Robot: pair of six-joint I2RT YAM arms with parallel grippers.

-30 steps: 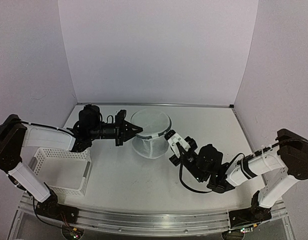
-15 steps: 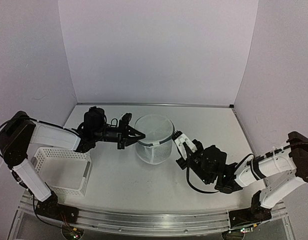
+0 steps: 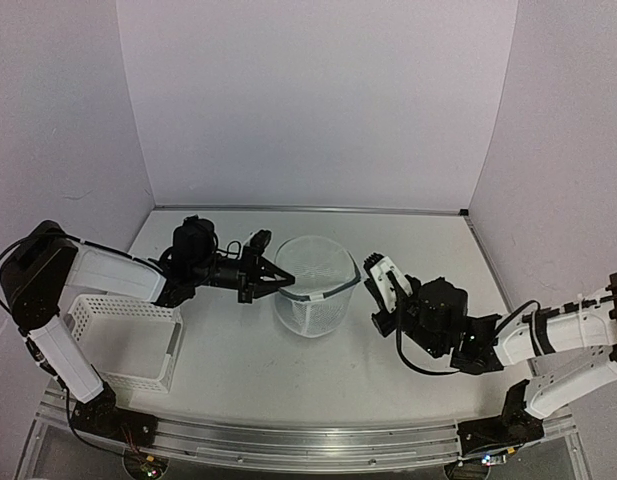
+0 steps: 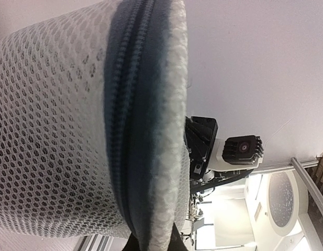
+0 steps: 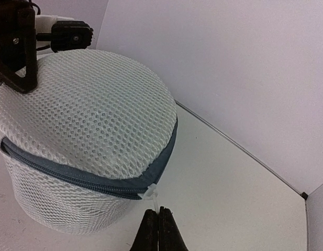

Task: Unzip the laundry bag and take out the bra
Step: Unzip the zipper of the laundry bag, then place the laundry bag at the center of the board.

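Observation:
The laundry bag [image 3: 313, 290], a round white mesh drum with a dark zipper band, stands mid-table. My left gripper [image 3: 279, 284] is shut on its left rim; in the left wrist view the mesh [image 4: 56, 130] and zipper [image 4: 124, 130] fill about the left half of the frame, and the fingertips [image 4: 177, 244] pinch the rim at the bottom. My right gripper [image 3: 372, 292] is at the bag's right side. In the right wrist view it [image 5: 158, 213] is shut on the thin clear pull tab of the zipper slider [image 5: 151, 192]. The visible zipper [image 5: 62, 170] is closed. The bra is not visible.
A white plastic lattice basket [image 3: 123, 340] sits at the front left beside the left arm. White walls enclose the table at the back and sides. The right arm's wrist camera [image 4: 242, 149] shows just beyond the bag in the left wrist view.
The bag has shifted to the right and stands more upright. My right gripper has drawn back to the right at its side, and my left gripper has followed the rim rightward.

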